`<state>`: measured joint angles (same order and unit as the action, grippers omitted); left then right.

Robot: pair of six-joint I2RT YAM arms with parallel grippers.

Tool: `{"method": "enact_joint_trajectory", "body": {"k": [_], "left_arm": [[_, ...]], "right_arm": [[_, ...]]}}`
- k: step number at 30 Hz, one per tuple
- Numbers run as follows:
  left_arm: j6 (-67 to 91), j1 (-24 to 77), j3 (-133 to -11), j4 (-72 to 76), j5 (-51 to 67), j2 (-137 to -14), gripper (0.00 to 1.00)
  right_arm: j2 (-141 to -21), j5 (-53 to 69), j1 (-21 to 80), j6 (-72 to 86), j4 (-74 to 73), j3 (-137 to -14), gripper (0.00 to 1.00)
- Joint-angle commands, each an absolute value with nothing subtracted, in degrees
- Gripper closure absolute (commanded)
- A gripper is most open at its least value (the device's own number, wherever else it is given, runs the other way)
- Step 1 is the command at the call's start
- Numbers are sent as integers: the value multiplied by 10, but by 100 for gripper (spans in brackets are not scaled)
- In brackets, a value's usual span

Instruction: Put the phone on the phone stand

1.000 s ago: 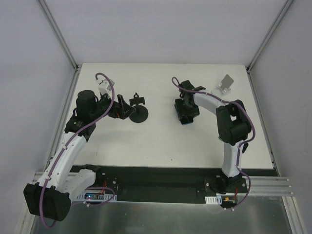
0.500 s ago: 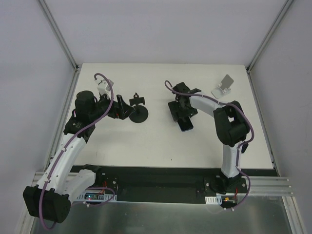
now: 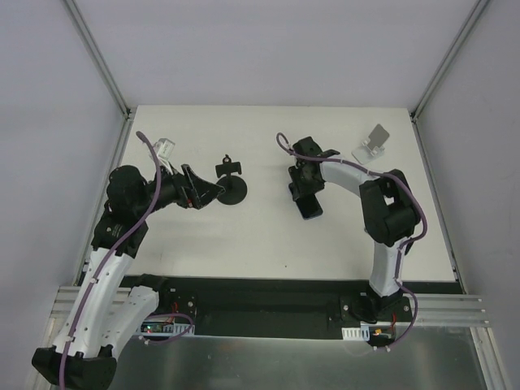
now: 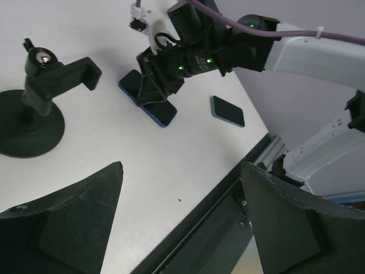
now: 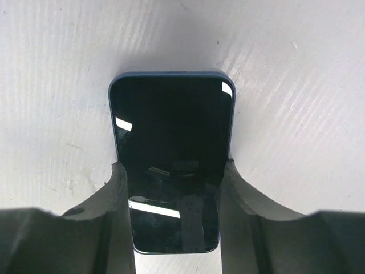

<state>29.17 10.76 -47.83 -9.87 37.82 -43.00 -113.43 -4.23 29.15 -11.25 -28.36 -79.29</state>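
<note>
The phone [image 5: 171,120], black with a dark blue rim, lies flat on the white table, right of centre [image 3: 309,209]. My right gripper [image 5: 172,166] reaches down over it [image 3: 303,193], one finger pressed against each long side. It also shows in the left wrist view [image 4: 162,113] under that gripper [image 4: 151,92]. The phone stand [image 3: 232,188], black with a round disc base and an upright clamp arm, stands left of centre [image 4: 34,123]. My left gripper [image 3: 203,191] is open and empty, just left of the stand's base, its fingers spread wide [image 4: 182,222].
A small silver folded-metal stand [image 3: 374,142] sits at the back right. A second dark phone [image 4: 228,110] lies near the table's front right corner; it does not show in the top view. The table's front edge [image 3: 284,280] runs near the arm bases.
My right gripper has turned and shifted a little left over the phone, which now lies slightly angled. My left arm has drawn back to the left, its gripper still by the stand.
</note>
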Motion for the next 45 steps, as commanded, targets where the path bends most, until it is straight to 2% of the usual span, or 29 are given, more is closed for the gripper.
{"method": "enact_joint_trajectory", "body": {"k": [1,8,11,12,14,15,17,18,21,24,26,28,30,32,33,37,40,42,45], "left_arm": [[375,102,-479,-140,415,-395,17],[385,102,-469,-195,427,-368,18],[380,102,-474,-217,417,-357,19],[378,102,-475,-221,414,-349,19],[374,102,-475,-234,402,-338,19],[372,102,-474,-239,392,-327,19],[363,102,-462,-257,353,-316,19],[358,102,-455,-264,337,-309,20],[316,102,-441,-320,292,-344,20],[279,102,-460,-358,290,-434,19],[262,102,-469,-357,275,-471,18],[281,102,-467,-335,203,-513,18],[308,98,-454,-306,172,-538,23],[348,93,-419,-219,154,-545,37],[360,93,-405,-189,150,-556,50],[410,87,-387,-103,168,-626,65],[386,84,-407,-99,163,-698,71],[380,84,-415,-93,136,-738,70],[353,85,-436,-90,173,-790,66]], "right_arm": [[-1094,-48,308,-132,-259,-740,97],[-990,-68,352,-152,-155,-648,99],[-974,-68,359,-133,-190,-653,99],[-961,-62,365,-130,-192,-650,97],[-943,-34,391,-126,-188,-643,86],[-927,-29,402,-120,-188,-638,72],[-914,-8,430,-103,-188,-635,59],[-900,-5,438,-87,-186,-633,47],[-859,39,459,-32,-187,-621,31],[-810,129,462,50,-135,-559,25],[-792,164,465,92,-105,-515,24],[-785,189,468,130,-71,-492,23],[-766,180,474,145,-46,-459,23],[-744,169,475,162,-9,-439,23],[-737,164,475,165,-3,-428,23],[-701,142,475,168,-3,-418,23],[-660,122,475,155,-3,-406,23],[-631,119,475,146,-3,-401,21],[-607,118,474,134,-3,-391,21]]}}
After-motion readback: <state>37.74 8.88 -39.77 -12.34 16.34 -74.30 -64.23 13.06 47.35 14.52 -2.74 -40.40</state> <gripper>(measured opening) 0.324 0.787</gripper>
